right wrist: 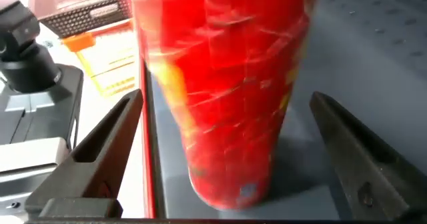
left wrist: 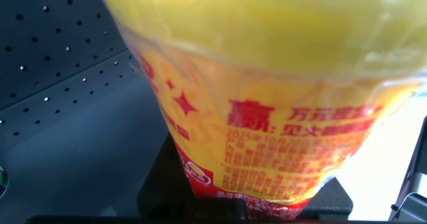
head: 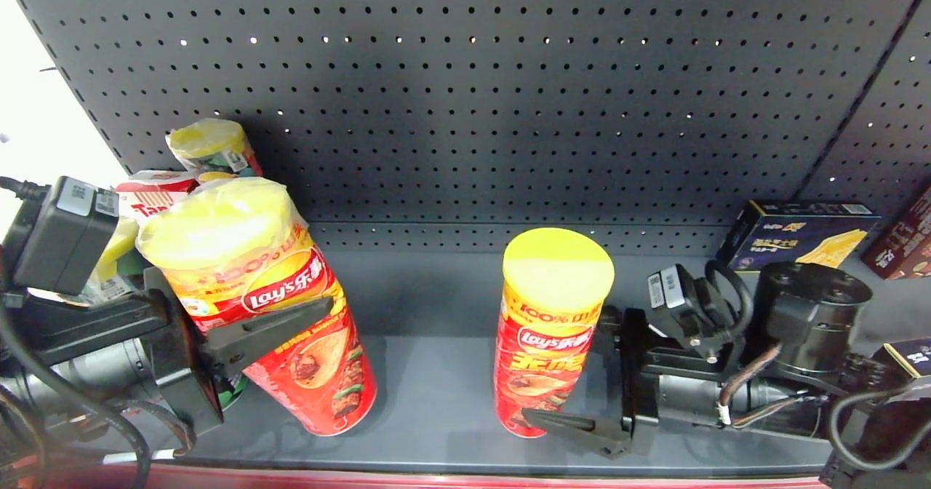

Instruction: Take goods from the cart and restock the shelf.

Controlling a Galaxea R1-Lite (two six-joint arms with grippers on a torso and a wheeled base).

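We see the left hand [head: 280,321] closed on a tilted can [head: 247,256] of crisps, red with a yellow lid. One dark finger [head: 269,329] crosses the can's front about midway up its body. The can leans with its lid up and toward the left end of the shelf [head: 436,372], and its base is low over the front of the grey board. We cannot tell whether the base touches the board. In the left wrist view the tilted can [left wrist: 267,117] sits close in front of the camera, lid uppermost.

The right hand [head: 582,372] is open around an upright can [head: 553,307] of the same kind, which stands on the shelf near its middle, toward the front edge. In the right wrist view the two fingers [right wrist: 100,157] stand on either side of the upright can [right wrist: 233,84], each with a gap to its wall.

The two cans are well apart. Behind them rises the perforated back panel [head: 465,110]. At the left end, behind the tilted can, stand another yellow-lidded can [head: 211,143] and a red-and-white box [head: 156,191]. At the right, against the panel, lies a dark blue box [head: 800,234], with a dark red box [head: 902,245] just beside it.
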